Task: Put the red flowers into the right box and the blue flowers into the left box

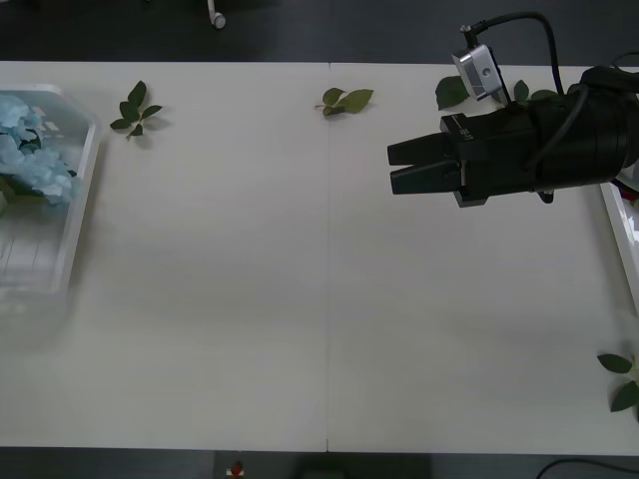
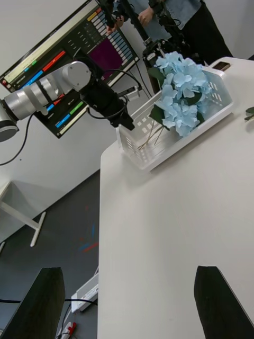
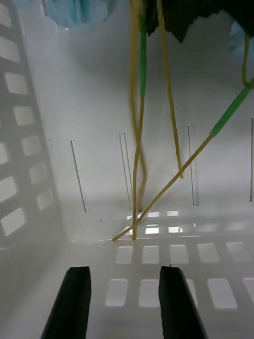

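Observation:
The blue flowers (image 1: 30,150) lie in the left box (image 1: 80,200) at the table's left edge; the right wrist view shows the blue flowers (image 2: 180,95) heaped in the left box (image 2: 217,108). My left gripper (image 3: 123,270) is open inside that box, well above its floor, with nothing between its fingers; thin stems (image 3: 138,159) lie beyond them. From the right wrist view, my left gripper (image 2: 127,123) dips into the box's near end. My right gripper (image 1: 391,168) hovers open and empty over the table's right half. The right box (image 1: 621,235) shows as a white edge. The red flowers are hidden.
Loose green leaf sprigs lie on the table: one (image 1: 135,110) at the back left, one (image 1: 345,100) at the back middle, one (image 1: 454,92) by my right arm, one (image 1: 621,379) at the front right edge. People stand behind the left box.

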Motion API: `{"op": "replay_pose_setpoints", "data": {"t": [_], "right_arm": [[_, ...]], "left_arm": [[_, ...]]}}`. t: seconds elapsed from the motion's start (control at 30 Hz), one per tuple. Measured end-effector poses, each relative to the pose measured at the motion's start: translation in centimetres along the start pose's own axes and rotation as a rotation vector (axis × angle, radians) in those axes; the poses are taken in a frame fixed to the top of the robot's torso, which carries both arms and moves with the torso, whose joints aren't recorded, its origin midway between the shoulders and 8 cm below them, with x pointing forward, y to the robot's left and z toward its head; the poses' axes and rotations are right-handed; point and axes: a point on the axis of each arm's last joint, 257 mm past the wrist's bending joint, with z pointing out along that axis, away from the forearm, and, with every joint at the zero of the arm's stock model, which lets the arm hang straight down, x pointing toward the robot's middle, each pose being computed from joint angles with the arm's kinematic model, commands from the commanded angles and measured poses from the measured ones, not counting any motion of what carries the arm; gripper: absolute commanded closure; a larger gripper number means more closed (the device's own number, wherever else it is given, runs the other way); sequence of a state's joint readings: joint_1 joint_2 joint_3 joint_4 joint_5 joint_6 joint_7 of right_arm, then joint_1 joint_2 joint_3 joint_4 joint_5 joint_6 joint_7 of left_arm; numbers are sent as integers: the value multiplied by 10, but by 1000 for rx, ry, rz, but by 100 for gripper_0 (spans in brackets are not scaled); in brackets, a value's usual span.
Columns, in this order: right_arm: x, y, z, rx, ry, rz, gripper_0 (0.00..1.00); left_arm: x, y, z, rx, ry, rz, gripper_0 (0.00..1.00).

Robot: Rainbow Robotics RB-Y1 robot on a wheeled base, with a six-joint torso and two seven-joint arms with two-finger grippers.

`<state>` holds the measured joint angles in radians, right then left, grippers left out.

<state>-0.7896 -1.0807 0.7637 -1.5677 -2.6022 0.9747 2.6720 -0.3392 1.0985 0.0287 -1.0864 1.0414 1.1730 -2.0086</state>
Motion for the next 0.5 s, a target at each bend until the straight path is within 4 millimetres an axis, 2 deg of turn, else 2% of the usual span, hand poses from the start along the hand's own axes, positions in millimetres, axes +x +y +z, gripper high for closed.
{"op": "replay_pose_setpoints", "data": {"t": [0.2, 0.37, 0.5], "right_arm": [[0, 0, 0, 0, 0, 0, 29], [0, 0, 0, 0, 0, 0, 29], [0, 0, 0, 0, 0, 0, 29]], "left_arm": [[-8, 7, -32, 56, -22, -85, 0], [-19, 15, -79, 88, -46, -116, 0], [-27, 22, -121, 50, -55, -78, 0]]}}
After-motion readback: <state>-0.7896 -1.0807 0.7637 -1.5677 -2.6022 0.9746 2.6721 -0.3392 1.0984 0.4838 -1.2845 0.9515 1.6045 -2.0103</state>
